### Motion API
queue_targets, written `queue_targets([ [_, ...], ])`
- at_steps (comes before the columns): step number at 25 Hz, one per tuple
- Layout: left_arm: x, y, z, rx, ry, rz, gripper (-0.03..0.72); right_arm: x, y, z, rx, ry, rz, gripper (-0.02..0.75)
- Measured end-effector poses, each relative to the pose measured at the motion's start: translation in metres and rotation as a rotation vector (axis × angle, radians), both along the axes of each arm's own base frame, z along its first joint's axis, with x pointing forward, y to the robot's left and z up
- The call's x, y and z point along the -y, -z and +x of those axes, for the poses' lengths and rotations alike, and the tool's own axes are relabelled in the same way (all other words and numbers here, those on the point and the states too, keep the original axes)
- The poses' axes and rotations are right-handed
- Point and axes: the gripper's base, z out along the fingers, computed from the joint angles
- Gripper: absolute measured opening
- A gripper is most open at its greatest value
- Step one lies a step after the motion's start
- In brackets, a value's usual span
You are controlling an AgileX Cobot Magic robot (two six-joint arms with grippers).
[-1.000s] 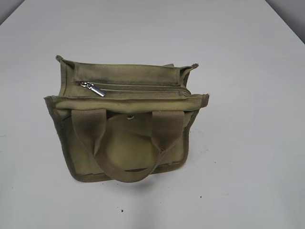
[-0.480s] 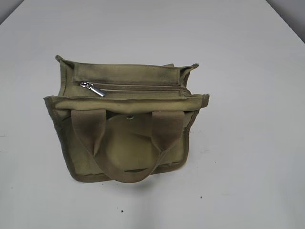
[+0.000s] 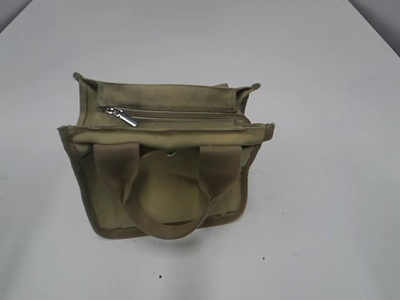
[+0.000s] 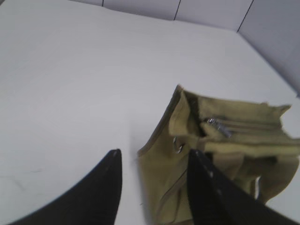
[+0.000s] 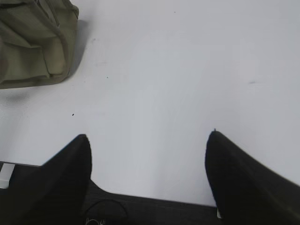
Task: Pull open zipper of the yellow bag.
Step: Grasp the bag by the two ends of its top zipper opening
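The yellow bag (image 3: 164, 187) stands upright on the white table, its front webbing handle (image 3: 164, 229) drooping over the front. Its zipper (image 3: 187, 115) runs straight along the top and looks closed, with the silver pull tab (image 3: 124, 117) at the left end. Neither gripper shows in the exterior view. In the left wrist view my left gripper (image 4: 154, 154) hovers open, short of the yellow bag (image 4: 187, 117), with the pull tab (image 4: 218, 127) farther ahead and nothing between the fingers. My right gripper (image 5: 149, 136) is open over bare table, with the yellow bag (image 5: 33, 42) far off at the upper left.
The white table (image 3: 325, 94) stretches around the bag on all sides. A round metal snap button (image 3: 170, 153) sits on the bag's front below the zipper. A dark edge (image 5: 154, 211) lies under the right gripper at the table's near side.
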Motion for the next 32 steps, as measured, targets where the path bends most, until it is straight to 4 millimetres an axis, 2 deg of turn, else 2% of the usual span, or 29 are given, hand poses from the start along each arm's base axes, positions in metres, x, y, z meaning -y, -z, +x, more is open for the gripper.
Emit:
queue_targets([
  [4, 0.009, -0.006, 0.041, -0.114, 0.053, -0.146, 0.35, -0.003, -0.015, 0.018, 0.045, -0.092, -0.05, 0.582],
  [7, 0.017, -0.01, 0.075, -0.211, 0.129, -0.208, 0.35, -0.008, -0.018, 0.038, 0.035, -0.17, -0.092, 0.582],
  [12, 0.03, 0.002, 0.138, -0.457, 0.247, -0.274, 0.349, -0.024, -0.022, 0.079, -0.054, -0.253, -0.108, 0.582],
  [16, 0.037, 0.012, 0.177, -0.614, 0.32, -0.298, 0.349, -0.041, -0.042, 0.114, -0.064, -0.324, -0.106, 0.582],
  [18, 0.04, 0.016, 0.192, -0.67, 0.353, -0.314, 0.349, -0.052, -0.045, 0.136, -0.081, -0.369, -0.119, 0.577],
  [23, 0.043, 0.032, 0.22, -0.768, 0.378, -0.361, 0.349, -0.079, -0.061, 0.171, -0.034, -0.461, -0.129, 0.53],
  [27, 0.054, 0.044, 0.224, -0.832, 0.422, -0.36, 0.349, -0.107, -0.061, 0.194, -0.008, -0.542, -0.151, 0.515],
  [32, 0.078, 0.045, 0.223, -0.805, 0.451, -0.317, 0.349, -0.143, -0.048, 0.213, -0.014, -0.635, -0.173, 0.511],
])
